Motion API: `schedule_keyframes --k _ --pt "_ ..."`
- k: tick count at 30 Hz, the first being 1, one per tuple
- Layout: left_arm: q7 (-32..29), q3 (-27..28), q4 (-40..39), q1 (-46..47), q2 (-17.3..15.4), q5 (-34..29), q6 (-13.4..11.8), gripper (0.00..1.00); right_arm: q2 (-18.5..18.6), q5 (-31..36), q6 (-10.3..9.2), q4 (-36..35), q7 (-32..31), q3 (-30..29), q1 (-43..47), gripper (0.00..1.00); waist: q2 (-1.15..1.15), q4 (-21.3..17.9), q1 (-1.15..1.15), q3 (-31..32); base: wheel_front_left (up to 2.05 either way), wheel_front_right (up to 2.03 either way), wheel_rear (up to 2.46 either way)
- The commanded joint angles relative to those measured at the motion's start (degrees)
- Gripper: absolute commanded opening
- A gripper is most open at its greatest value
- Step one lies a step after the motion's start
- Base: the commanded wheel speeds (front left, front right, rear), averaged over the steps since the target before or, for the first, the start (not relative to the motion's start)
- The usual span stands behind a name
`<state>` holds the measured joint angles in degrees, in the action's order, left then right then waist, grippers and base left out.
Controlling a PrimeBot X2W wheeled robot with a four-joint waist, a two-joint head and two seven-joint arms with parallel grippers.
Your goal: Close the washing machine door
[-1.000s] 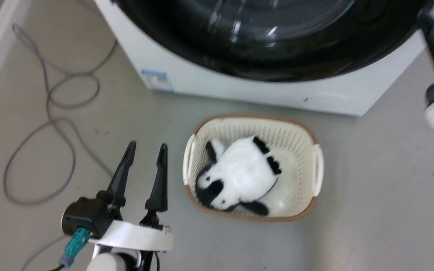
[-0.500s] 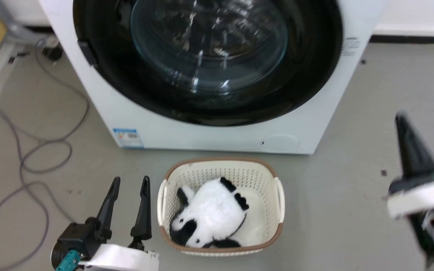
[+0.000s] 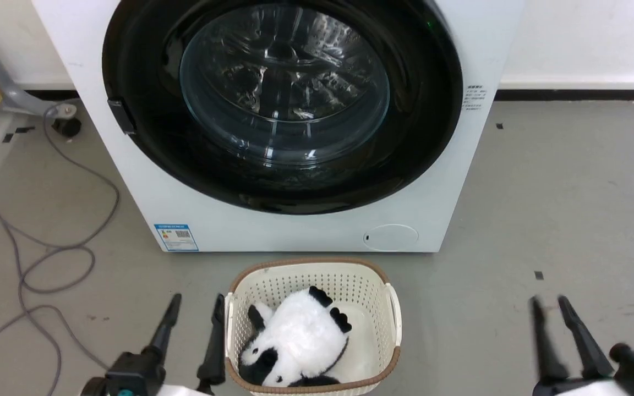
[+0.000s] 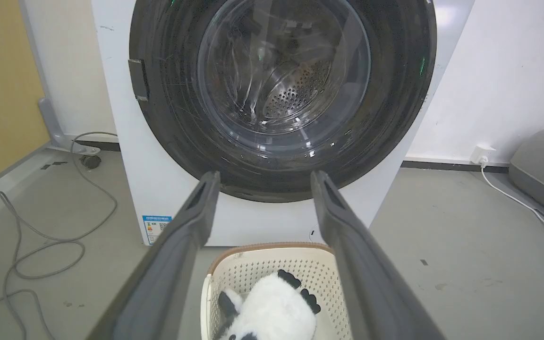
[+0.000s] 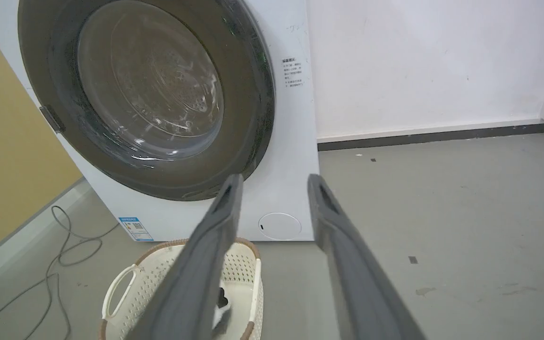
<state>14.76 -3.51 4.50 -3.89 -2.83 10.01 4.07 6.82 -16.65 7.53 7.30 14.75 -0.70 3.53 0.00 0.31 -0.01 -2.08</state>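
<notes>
While left end effector (image 3: 198, 298) points forward, right end effector (image 3: 547, 301) mirrors it.

washing machine (image 3: 273, 231): top cut off by head view's upper edge, along w/ the top rim of the washing machine door (image 3: 284, 104). blue sticker (image 3: 176, 237) & grey print (image 3: 474, 98) on its front: too small to read. left hand (image 3: 198, 300) & right hand (image 3: 548, 301): bases cut by the bottom edge; right fingers (image 3: 584, 338) blurred. plush panda (image 4: 267, 316): lower half off-frame in left wrist view, mostly behind a finger in right wrist view. grey cable (image 3: 117, 198) runs off the left edge. grey lump (image 4: 543, 165) at left wrist view's right edge: can't tell what.
</notes>
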Motion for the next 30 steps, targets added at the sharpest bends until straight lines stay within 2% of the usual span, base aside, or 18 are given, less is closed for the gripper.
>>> schedule_keyframes --k 1,11,14,15,30 --pt "0.2 -0.3 0.3 -0.9 0.0 -0.6 -0.5 1.0 -0.5 1.5 -0.04 0.0 0.2 0.2 1.0 1.0 0.0 0.0 0.01 0.2 0.0 0.0 0.0" --pt "0.2 -0.7 0.3 -1.6 0.0 -0.5 -2.2 1.0 -2.3 3.5 -0.04 -1.3 0.2 -1.4 1.8 1.0 0.0 0.2 0.01 0.5 0.0 0.0 0.0" --pt "0.2 -0.6 -0.7 -1.6 0.0 -0.3 -1.7 1.0 -2.5 3.7 -0.04 -1.7 0.2 -1.3 1.8 1.0 0.0 0.2 0.01 0.5 0.0 0.0 0.0" --pt "0.0 -0.7 -0.6 -1.0 0.0 -0.3 -1.8 0.0 -2.2 3.7 0.0 -1.4 0.0 -1.2 1.3 0.0 0.0 0.2 0.01 0.6 0.0 0.0 0.0" --pt "-1.6 -0.4 -0.9 -0.5 0.0 -1.3 -2.0 0.0 -2.3 5.1 0.0 -2.0 -1.5 -0.9 0.8 0.0 0.0 0.1 0.01 0.7 0.0 0.0 0.0"
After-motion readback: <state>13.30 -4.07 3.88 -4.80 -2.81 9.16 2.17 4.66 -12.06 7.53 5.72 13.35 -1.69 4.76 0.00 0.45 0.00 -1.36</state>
